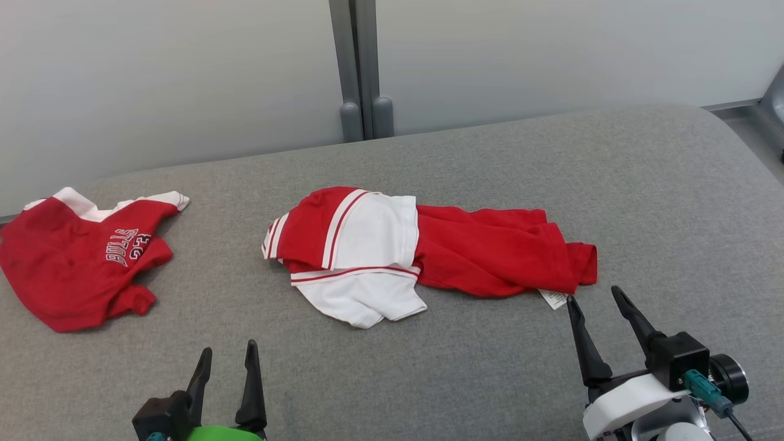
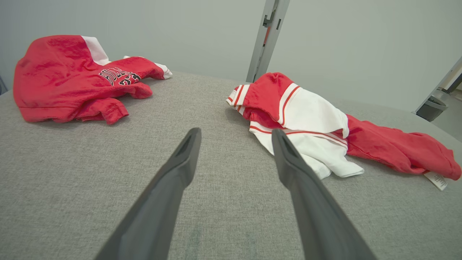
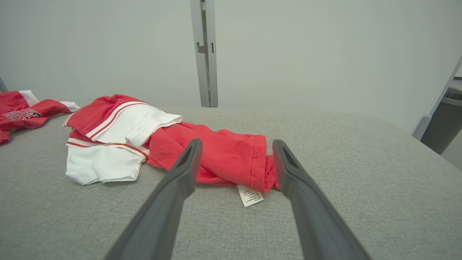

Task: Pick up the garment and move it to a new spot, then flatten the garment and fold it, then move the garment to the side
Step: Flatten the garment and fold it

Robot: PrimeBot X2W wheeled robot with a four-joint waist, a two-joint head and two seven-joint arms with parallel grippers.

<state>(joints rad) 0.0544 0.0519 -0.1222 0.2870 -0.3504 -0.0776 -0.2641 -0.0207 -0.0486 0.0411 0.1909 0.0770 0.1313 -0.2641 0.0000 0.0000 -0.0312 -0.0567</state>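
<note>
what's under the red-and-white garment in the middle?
The red-and-white garment lies on the grey padded surface. A white label sticks out from under its red hem. The cloth is bunched in folds, so whatever lies beneath them is covered.

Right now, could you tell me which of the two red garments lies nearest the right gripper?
The crumpled red-and-white garment, whose care label sits by the right gripper; the Bulls jersey lies far left.

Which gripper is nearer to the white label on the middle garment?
Right. The right gripper has its tips just beside the label; the left gripper is far off toward the robot's left.
</note>
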